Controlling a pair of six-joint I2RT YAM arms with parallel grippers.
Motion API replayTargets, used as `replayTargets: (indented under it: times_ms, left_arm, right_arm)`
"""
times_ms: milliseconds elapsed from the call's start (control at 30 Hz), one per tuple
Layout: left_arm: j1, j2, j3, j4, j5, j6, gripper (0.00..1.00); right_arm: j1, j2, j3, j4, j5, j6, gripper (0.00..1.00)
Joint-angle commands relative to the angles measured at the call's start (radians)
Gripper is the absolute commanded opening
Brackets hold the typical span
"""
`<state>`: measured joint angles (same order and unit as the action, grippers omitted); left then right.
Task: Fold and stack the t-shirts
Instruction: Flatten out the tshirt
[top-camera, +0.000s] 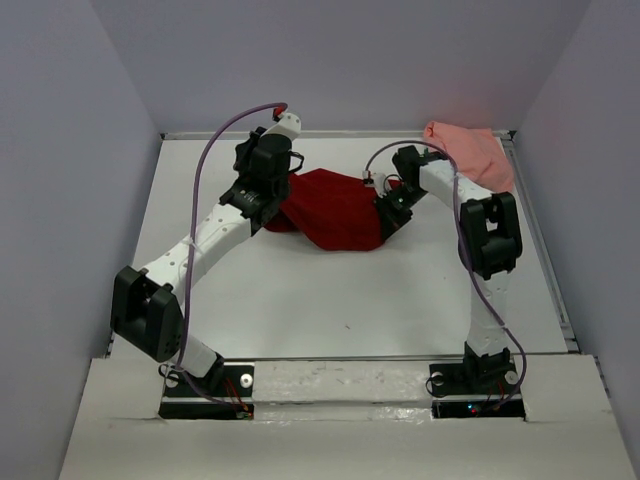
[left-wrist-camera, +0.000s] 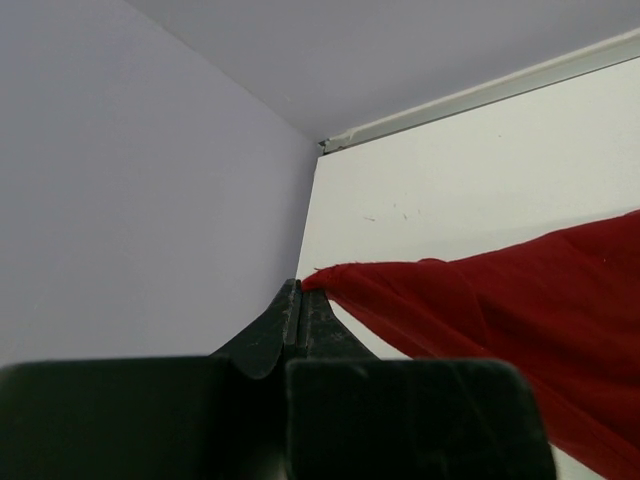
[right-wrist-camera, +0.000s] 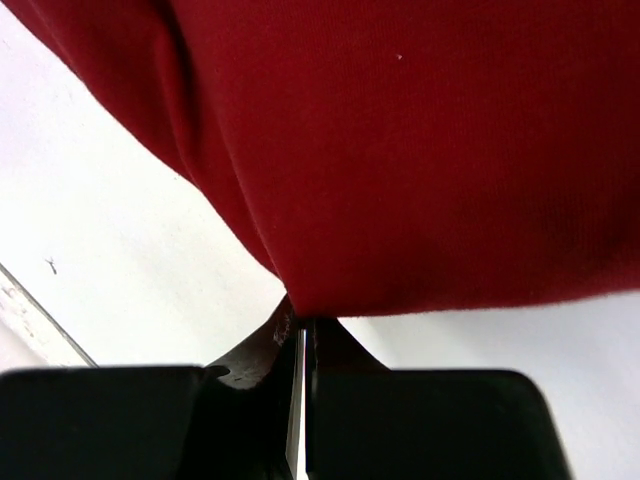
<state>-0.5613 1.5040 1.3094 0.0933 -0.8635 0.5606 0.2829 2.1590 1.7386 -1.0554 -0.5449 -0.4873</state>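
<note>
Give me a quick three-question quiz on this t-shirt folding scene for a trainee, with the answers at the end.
1. True or false: the left gripper is shut on an edge of the dark red t-shirt.
2. Multiple choice: where does the salmon pink t-shirt lie? A) at the far right corner of the table; B) at the near left corner; C) under the dark red one.
3. Short answer: which shirt is the right gripper pinching?

Key: 1 true. 2 A. 3 the dark red t-shirt.
</note>
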Motion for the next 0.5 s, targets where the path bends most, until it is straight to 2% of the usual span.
replayTargets:
  times_ms: [0,67,133,267,467]
  left_arm:
    - [0.012,-0.071,0.011,0.051,-0.019,-0.01,0.0]
    - [0.012,-0.073,0.016,0.052,-0.025,-0.005,0.0]
    - [0.014,-0.076,0.025,0.055,-0.035,0.007,0.0]
    - [0.014,-0.077,0.037,0.057,-0.052,0.024,0.0]
    - [0.015,-0.077,0.05,0.062,-0.062,0.038,0.0]
  right_arm:
    - [0.006,-0.172,0.064,0.026,0.072,0.019,0.0]
    - [0.006,-0.215,0.093,0.029,0.091,0.027,0.0]
    - [0.006,-0.281,0.201,0.026,0.147,0.048,0.0]
    - [0.006,-0.31,0.323,0.009,0.187,0.053,0.0]
    - [0.006,-0.334,0.374,0.021,0.25,0.05,0.0]
